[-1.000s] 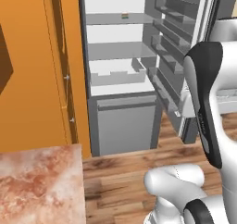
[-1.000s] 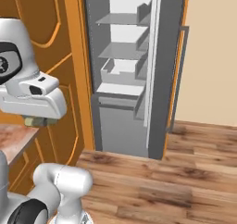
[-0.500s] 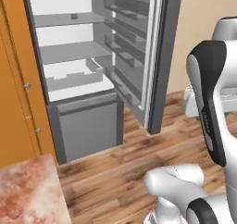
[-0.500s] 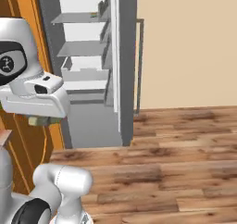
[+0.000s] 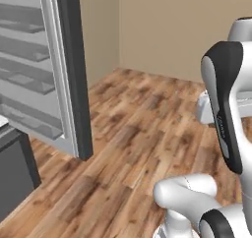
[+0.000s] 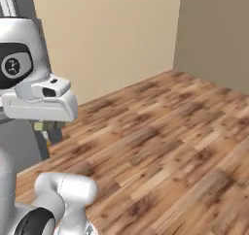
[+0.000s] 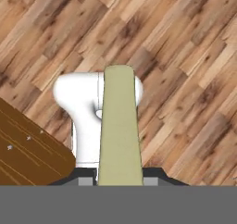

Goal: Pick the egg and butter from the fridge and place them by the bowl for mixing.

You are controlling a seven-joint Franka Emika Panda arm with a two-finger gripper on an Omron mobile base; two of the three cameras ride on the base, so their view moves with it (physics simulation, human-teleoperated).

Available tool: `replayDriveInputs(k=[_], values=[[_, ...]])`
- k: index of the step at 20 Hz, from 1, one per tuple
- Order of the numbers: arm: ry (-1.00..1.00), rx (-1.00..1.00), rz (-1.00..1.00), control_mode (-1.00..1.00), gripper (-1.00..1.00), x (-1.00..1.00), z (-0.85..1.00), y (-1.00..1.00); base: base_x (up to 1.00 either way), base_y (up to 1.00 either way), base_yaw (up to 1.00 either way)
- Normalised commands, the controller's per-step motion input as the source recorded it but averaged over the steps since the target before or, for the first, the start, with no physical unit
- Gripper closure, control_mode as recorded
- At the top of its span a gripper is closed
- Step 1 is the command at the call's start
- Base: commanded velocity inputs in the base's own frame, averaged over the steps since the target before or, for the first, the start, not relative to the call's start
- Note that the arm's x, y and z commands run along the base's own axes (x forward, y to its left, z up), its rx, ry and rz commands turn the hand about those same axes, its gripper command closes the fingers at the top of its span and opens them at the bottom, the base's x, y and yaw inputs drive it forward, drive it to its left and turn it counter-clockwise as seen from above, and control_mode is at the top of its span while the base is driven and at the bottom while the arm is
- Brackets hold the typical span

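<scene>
The butter (image 7: 120,126), a slim olive-yellow stick, runs up the middle of the hand view, with my gripper (image 7: 120,179) shut on its near end. Wood floor lies below it. In the right base view my gripper (image 6: 48,129) hangs under the white hand at the left, and a bit of the butter (image 6: 41,126) shows between the fingers. The fridge (image 5: 12,168) is at the far left of the left base view, its open door (image 5: 49,79) with grey racks swung out toward the room. The egg and the bowl are out of view.
Open wood floor (image 5: 142,133) stretches ahead to beige walls (image 6: 121,40) that meet in a corner. A brown wooden surface (image 7: 28,146) shows at the lower left of the hand view. The fridge door's dark edge (image 5: 74,74) stands out over the floor.
The base has turned right, away from the fridge: the fridge has slid to the left edge of the views, and the cupboard and counter are gone. The gripper stays shut on the butter.
</scene>
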Motion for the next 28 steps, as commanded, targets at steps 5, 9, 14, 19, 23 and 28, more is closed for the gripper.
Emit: replayDriveInputs(k=[5, 9, 14, 19, 23, 28], values=[[0.0, 0.0, 0.0, 1.0, 1.0, 0.0, 0.0, 0.0, 0.0, 0.0, -1.0], [0.0, 0.0, 0.0, 1.0, 1.0, 0.0, 0.0, 0.0, 0.0, 0.0, -1.0], [0.0, 0.0, 0.0, 1.0, 1.0, 0.0, 0.0, 0.0, 0.01, 0.16, -0.96], [0.0, 0.0, 0.0, 1.0, 1.0, 0.0, 0.0, 0.0, 0.15, 0.22, -0.9], [0.0, 0.0, 0.0, 1.0, 1.0, 0.0, 0.0, 0.0, 0.46, 0.22, -0.79], [0.0, 0.0, 0.0, 1.0, 1.0, 0.0, 0.0, 0.0, 0.61, 0.34, -0.74]])
